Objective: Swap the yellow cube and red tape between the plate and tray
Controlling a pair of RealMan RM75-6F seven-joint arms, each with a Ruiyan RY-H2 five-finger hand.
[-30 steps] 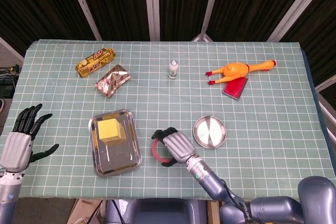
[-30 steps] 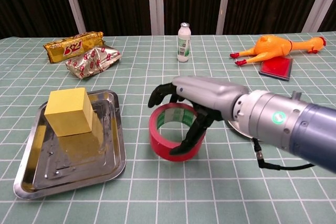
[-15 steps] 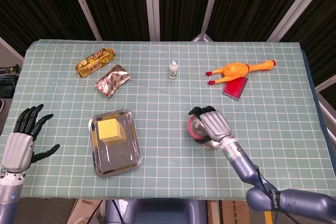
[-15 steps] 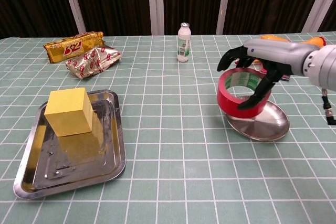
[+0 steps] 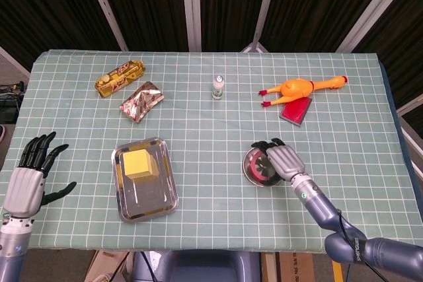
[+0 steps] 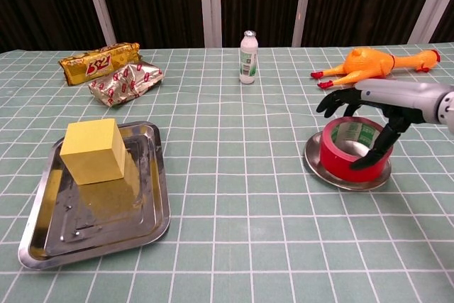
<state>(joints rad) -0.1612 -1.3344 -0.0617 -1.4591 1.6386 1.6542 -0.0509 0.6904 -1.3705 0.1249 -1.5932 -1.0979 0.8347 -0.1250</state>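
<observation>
The red tape now sits on the round metal plate at centre right. My right hand is letting go of it, fingers over the far rim and thumb against its right side. On the left, the yellow cube stands in the far end of the rectangular metal tray. My left hand hovers at the table's left front edge, fingers spread and holding nothing. The chest view does not show it.
Two foil snack packs lie at the back left. A small white bottle stands at the back centre. A rubber chicken lies over a red pad at the back right.
My right hand carried the red tape from the table beside the tray rightwards and lowered it onto the plate. The left hand barely moved.
</observation>
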